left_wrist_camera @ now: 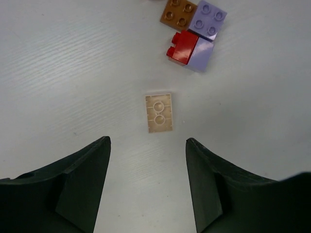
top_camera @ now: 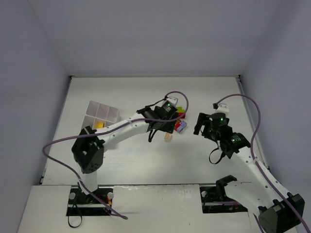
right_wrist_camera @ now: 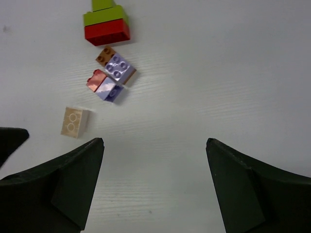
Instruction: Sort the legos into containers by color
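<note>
Left gripper (left_wrist_camera: 148, 141), fingers spread, hovers over the beige brick (left_wrist_camera: 159, 112), which lies upside down mid-table. Risk: a skewed descent could nudge it into the red brick (left_wrist_camera: 182, 47) nearby. Right gripper (right_wrist_camera: 154, 141), also spread, holds nothing. Tray (top_camera: 91, 106) sits near the left edge; bare surface (top_camera: 131, 162) lies between.

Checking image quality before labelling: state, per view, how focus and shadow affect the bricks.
Top external: even light, bricks small, partly hidden under the left arm. Left wrist: beige brick sharp, faint shadow. Right wrist: brick cluster sharp, pincer fingers underexposed.
</note>
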`<state>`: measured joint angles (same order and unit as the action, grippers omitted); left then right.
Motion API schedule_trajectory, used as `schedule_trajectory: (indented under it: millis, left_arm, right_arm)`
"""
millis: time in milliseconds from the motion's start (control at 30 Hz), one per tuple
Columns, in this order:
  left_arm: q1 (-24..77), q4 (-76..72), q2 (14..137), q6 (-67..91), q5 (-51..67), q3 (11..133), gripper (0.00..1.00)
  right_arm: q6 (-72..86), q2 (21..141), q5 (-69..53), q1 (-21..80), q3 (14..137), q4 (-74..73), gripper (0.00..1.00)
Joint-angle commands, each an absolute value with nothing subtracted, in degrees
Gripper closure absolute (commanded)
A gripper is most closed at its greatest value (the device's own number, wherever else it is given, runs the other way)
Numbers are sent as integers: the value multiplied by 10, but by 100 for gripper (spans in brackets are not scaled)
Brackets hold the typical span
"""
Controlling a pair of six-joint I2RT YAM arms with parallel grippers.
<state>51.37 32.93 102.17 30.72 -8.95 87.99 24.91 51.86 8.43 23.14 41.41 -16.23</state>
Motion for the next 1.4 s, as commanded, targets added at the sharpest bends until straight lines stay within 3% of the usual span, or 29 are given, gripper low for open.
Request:
schedule_trajectory:
  millis: [0, 367, 467, 633, 700, 1100, 1367]
  left_arm:
    - [533, 319, 1086, 321, -92, 943, 43]
    - [535, 317, 1189, 336, -91, 987, 43]
    - [535, 320, 1201, 339, -94, 991, 52]
    - [528, 343, 1183, 345, -114, 985, 92]
    - [522, 342, 1165, 341, -120, 964, 95]
    - [371, 395, 949, 225, -205, 845, 95]
    - [257, 396, 927, 166, -192, 812, 87]
  right_arm:
    - [280, 496, 85, 189, 424, -177, 17]
    - [284, 464, 64, 188, 414, -183, 17]
    - [283, 464, 62, 188, 414, -183, 17]
    - [280, 467, 61, 188, 414, -183, 17]
    - [278, 469, 60, 188, 414, -182, 17]
    - [259, 491, 22, 189, 414, -170, 16]
    - [252, 504, 6, 189, 409, -157, 16]
